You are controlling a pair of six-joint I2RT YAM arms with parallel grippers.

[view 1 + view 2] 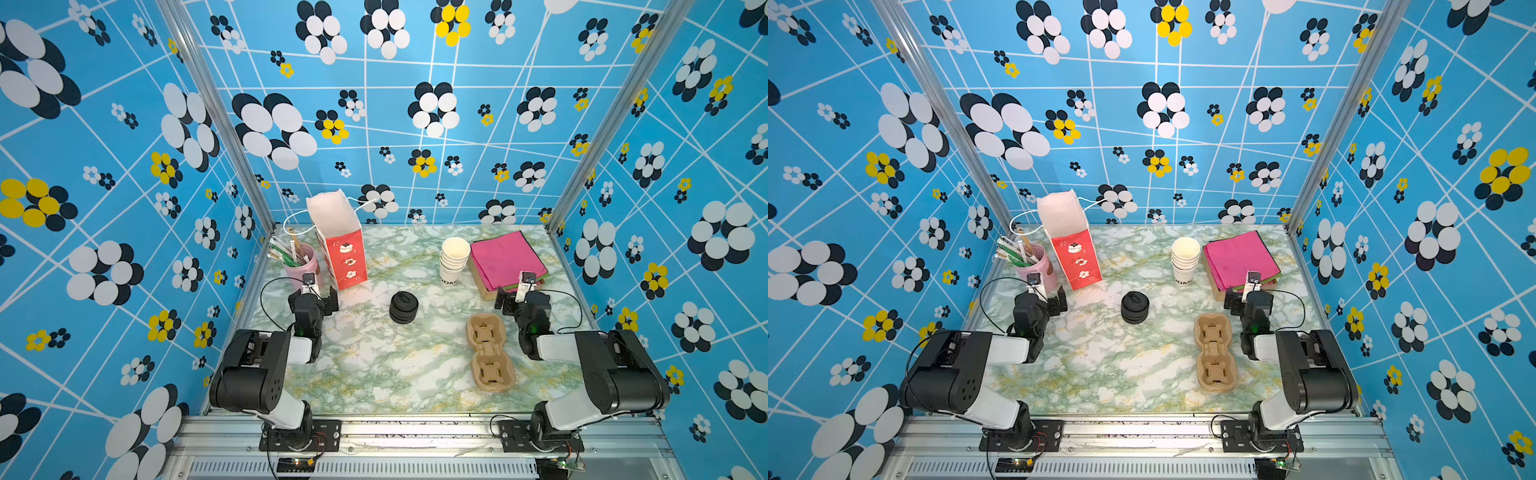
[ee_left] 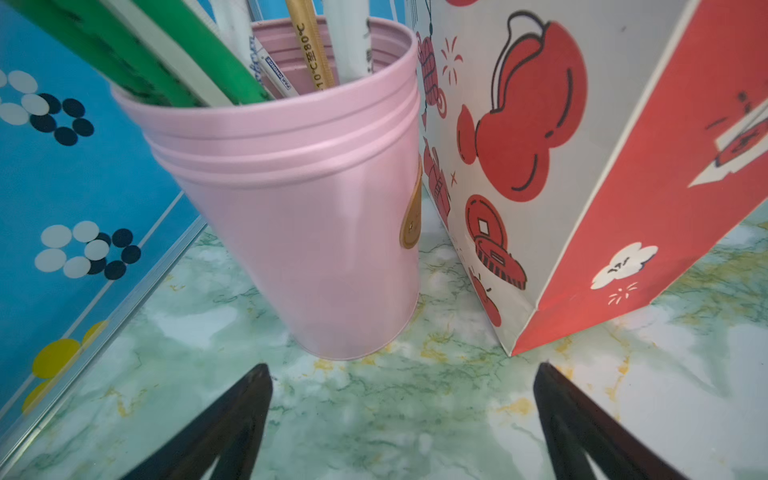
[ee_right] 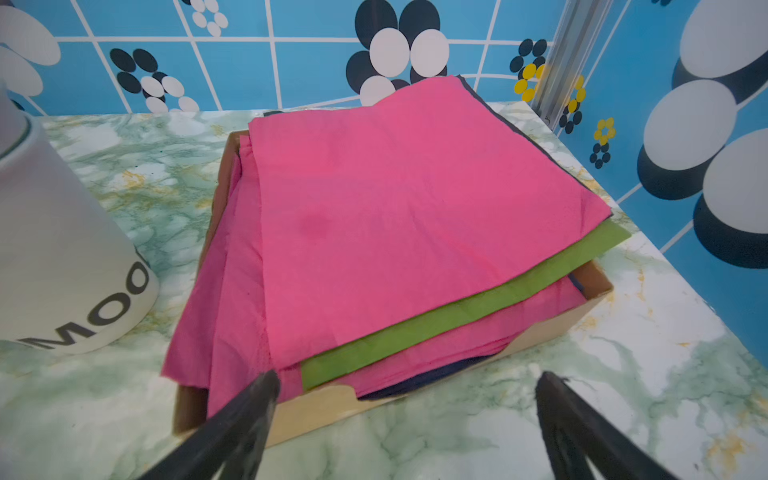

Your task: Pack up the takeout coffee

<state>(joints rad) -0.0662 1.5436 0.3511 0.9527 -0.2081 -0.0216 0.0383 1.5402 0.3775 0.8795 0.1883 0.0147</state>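
Judged to be at the very start. No finished takeout coffee to be seen anywhere on the table (image 1: 374, 374), only its parts, well apart. At about 1 o'clock, a stack of lidless white cups (image 1: 454, 259), with dark lettering near the base of the lowest. Near the centre, a stack of black lids (image 1: 404, 306), clear of both arms. At 11 o'clock, upright with its mouth open, a red-and-white paper bag (image 1: 338, 245), nothing to be seen inside from above. At 4 o'clock, lying flat and unfilled, a pulp two-cup carrier (image 1: 488, 351). Probably left to do: separate one cup, cap it with a lid, then get it into the carrier or the bag.

At 9 o'clock, low over the table, the left end effector (image 2: 403, 370), spread wide and gripping nothing, aimed toward 12 at a pink tin of straws (image 2: 299, 216) with the bag's corner just beside it. At 3 o'clock, the right end effector (image 3: 409, 376), likewise spread wide and bare, pointed at a box of pink and green napkins (image 3: 415, 208) near the cup stack. Both arms folded, elbows back toward 6 o'clock, forearms reaching toward 12.
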